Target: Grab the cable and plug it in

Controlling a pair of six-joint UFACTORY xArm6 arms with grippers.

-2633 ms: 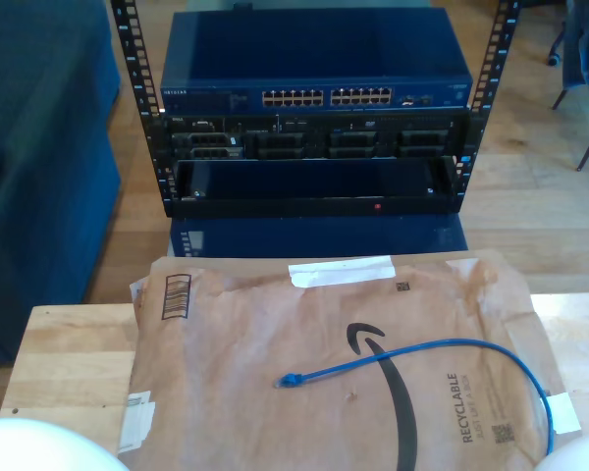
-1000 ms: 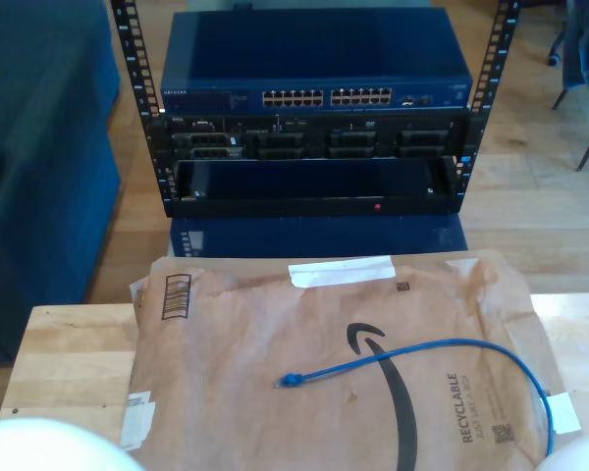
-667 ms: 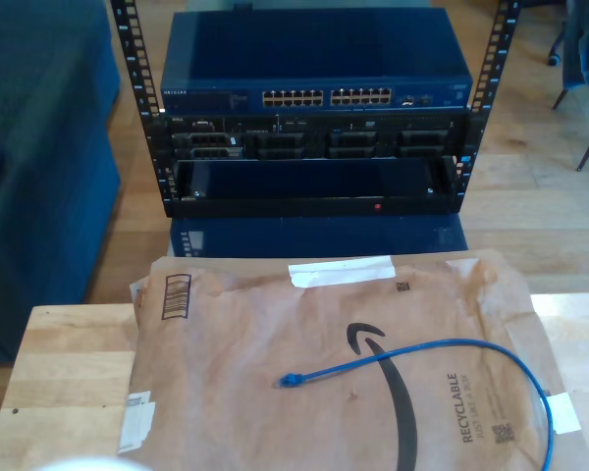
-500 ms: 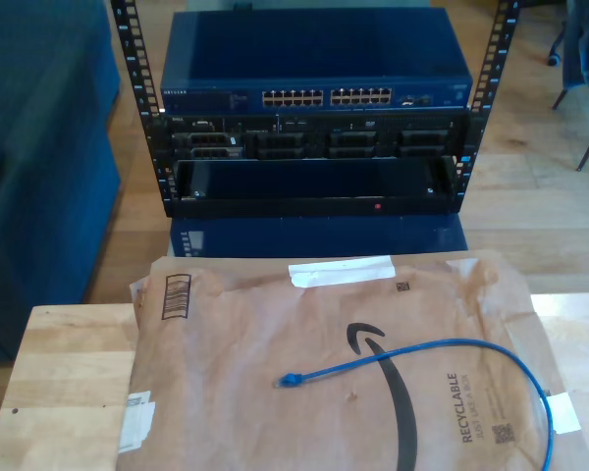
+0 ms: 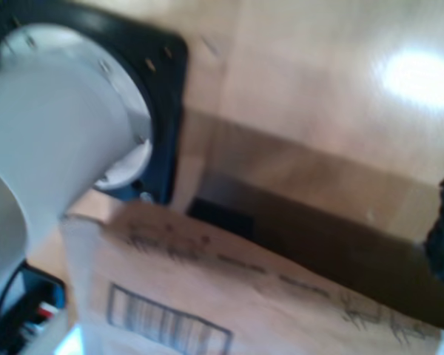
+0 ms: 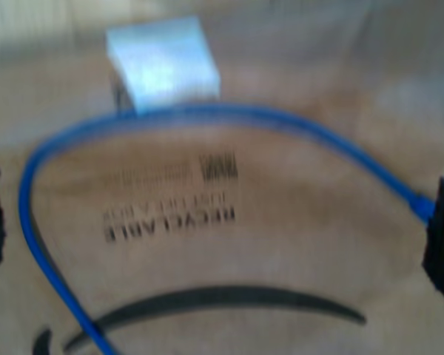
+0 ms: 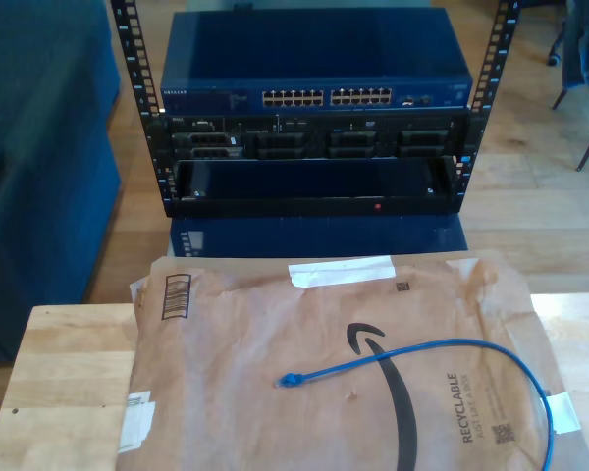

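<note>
**Risk: cable drags or slides on the envelope**

Cable [image 7: 442,353] lies loose on the paper envelope [image 7: 236,373], plug end [image 7: 290,380] near the printed arrow. My second gripper [image 6: 222,222] hovers over its loop, jaws apart. My first gripper: open and empty, above the envelope's barcode edge. A grab mid-loop leaves the plug dangling and hard to aim at the switch [image 7: 314,78].

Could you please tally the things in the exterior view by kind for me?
Cable: 1
Paper mailer: 1
Table: 1
Network switch: 1
Rack: 1
Total: 5
</note>
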